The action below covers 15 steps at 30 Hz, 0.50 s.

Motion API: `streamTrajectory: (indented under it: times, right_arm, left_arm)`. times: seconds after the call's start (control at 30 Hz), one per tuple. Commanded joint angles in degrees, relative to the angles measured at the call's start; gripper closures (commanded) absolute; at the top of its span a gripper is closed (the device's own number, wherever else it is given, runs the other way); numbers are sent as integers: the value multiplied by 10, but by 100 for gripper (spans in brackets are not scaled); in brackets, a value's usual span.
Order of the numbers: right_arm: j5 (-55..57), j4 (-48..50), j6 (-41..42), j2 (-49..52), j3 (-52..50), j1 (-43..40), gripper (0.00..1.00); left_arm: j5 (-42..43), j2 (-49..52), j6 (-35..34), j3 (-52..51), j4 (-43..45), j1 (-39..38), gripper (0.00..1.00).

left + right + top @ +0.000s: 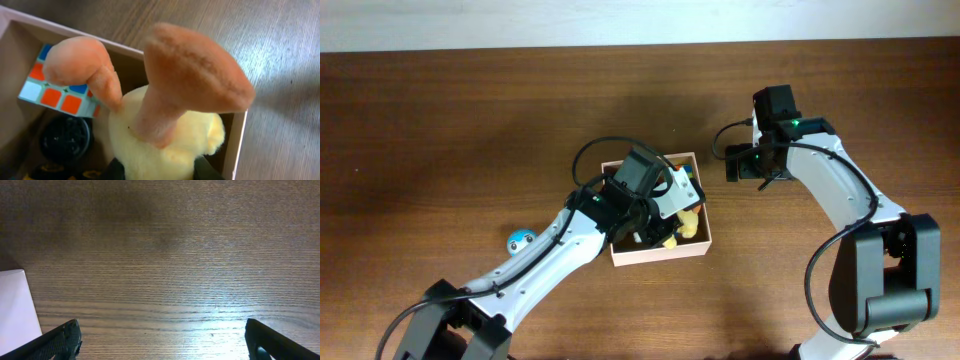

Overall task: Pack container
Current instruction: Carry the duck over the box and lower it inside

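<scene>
Yellow plush with two orange feet fills the left wrist view: this soft toy (165, 130) is clamped by its body in the left gripper (159, 172), which is closed on it. The toy hangs inside the container (665, 252), which sits on the wooden table (470, 120) at centre, in front of both arms. A colour cube (55, 90) and a black round object (65, 140) already lie in the container. The step in hand appears to be placing the soft toy. Whether it rests on the floor of the container cannot be determined. The next move calls for lowering the toy until it is supported, spreading the fingers, then lifting straight up clear of the walls. The right gripper (162, 330) hovers over bare table just beside the container, wide apart and empty. A small blue toy (521, 239) lies outside, not yet packed.
</scene>
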Motion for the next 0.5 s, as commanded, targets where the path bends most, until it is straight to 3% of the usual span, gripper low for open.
streamTrajectory:
  times: [0.0, 0.07, 0.23, 0.47]
  right_arm:
    - [-1, 0, 2, 0, -1, -3, 1]
    - [-1, 0, 2, 0, -1, -3, 1]
    - [-1, 0, 2, 0, -1, -3, 1]
    - [-1, 0, 2, 0, -1, -3, 1]
  left_arm:
    - [12, 4, 12, 11, 5, -2, 74]
    - [12, 4, 11, 11, 5, -2, 69]
    - [12, 4, 11, 11, 5, -2, 40]
    - [10, 4, 11, 11, 6, -2, 31]
